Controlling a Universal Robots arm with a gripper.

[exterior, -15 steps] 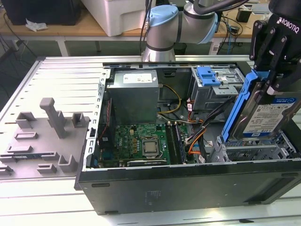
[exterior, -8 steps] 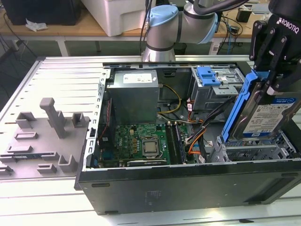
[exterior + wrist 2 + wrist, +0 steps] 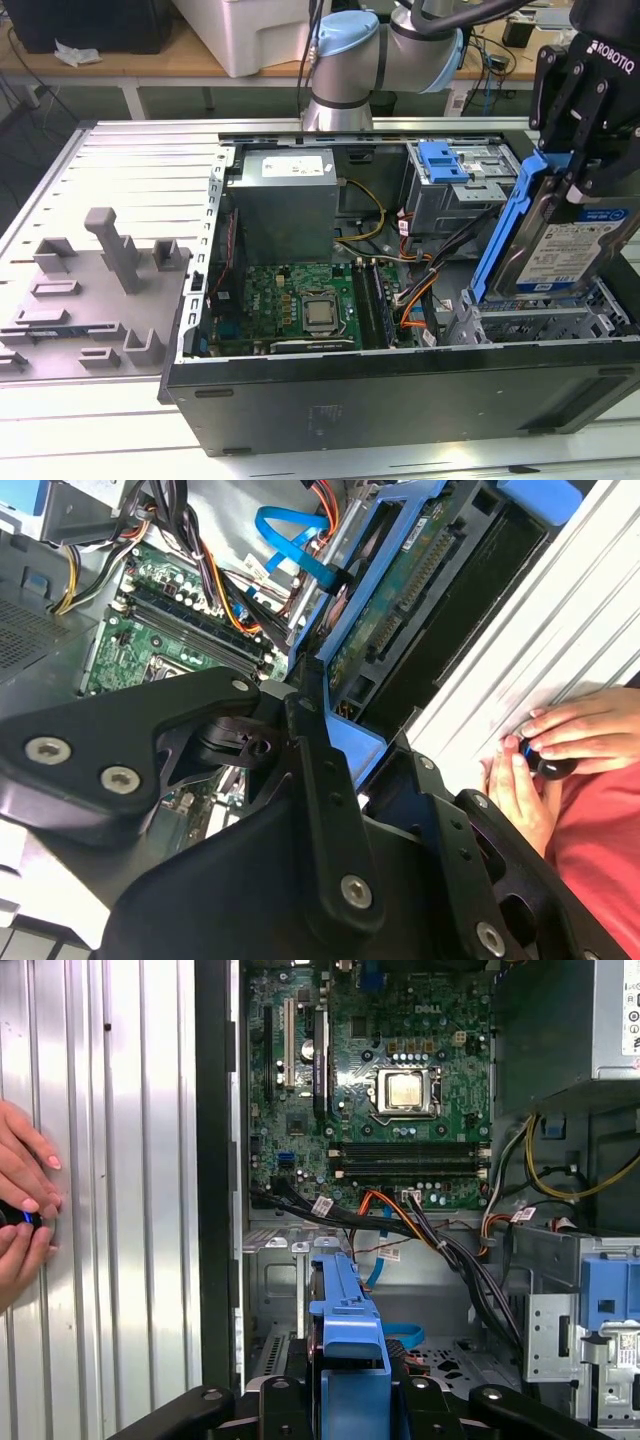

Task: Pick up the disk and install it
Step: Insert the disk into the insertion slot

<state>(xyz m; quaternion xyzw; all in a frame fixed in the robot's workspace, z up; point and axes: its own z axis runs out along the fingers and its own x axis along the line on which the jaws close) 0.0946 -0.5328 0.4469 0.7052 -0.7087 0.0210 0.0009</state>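
Exterior view: gripper at the exterior view's right, clamped on the top edge of the disk. Disk held clear of the case, on edge and tilted, just over the drive bay at the front corner. Blue bracket frames its edge. White-and-blue label faces the camera. PSU sits at the back of the case with a white sticker on top. Board lies below it, CPU bare in its socket. Cage with a blue latch stands beside the PSU. Case lies on a slatted table.

Second wrist view: black finger links in the foreground, jaws closed on the bracket. Disk shows its green circuit side, above the bay. A blue flat cable runs just beside it. A person's hands rest on the table outside the case, wrapped round a small dark object.

First wrist view: bracket seen end-on between the jaws, over the bay floor. Black, orange and yellow cables run between the board and the cage. Small white tags on the cables, white sticker at the PSU edge.
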